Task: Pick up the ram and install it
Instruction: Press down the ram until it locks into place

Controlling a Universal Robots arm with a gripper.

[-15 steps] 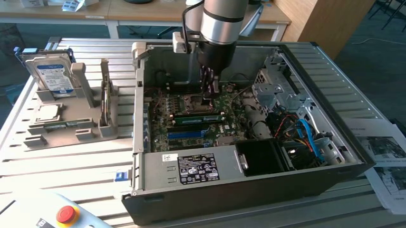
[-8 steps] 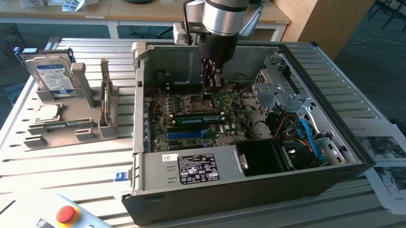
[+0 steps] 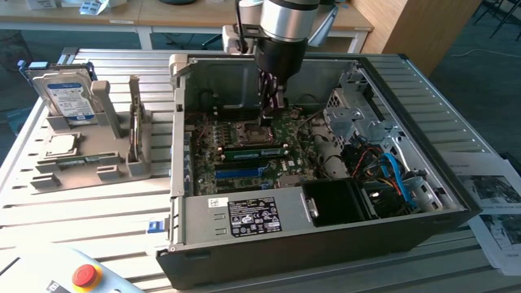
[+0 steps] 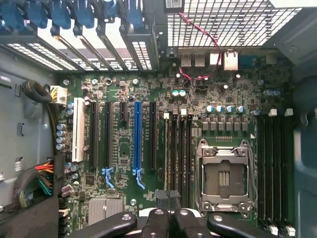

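My gripper [image 3: 265,122] reaches down into the open computer case [image 3: 189,201], just above the motherboard [image 3: 285,131]. Its fingers are shut. A long green ram stick [image 3: 254,150] lies along the memory slots beside the empty processor socket [image 3: 248,131], right by the fingertips. I cannot tell whether they touch it. In the wrist view the shut gripper [image 4: 167,199] hangs over the dark memory slots [image 4: 178,153], next to the socket [image 4: 224,176]. The ram is hard to tell apart from the slots there.
A grey holder [image 3: 89,168] at the exterior view's left carries a blue-labelled hard drive [image 3: 69,97] and a square silver processor chip [image 3: 61,145]. The case walls, drive cage [image 3: 358,116], power supply [image 3: 244,217] and cables [image 3: 391,171] crowd the gripper. A red stop button [image 3: 85,274] sits in front.
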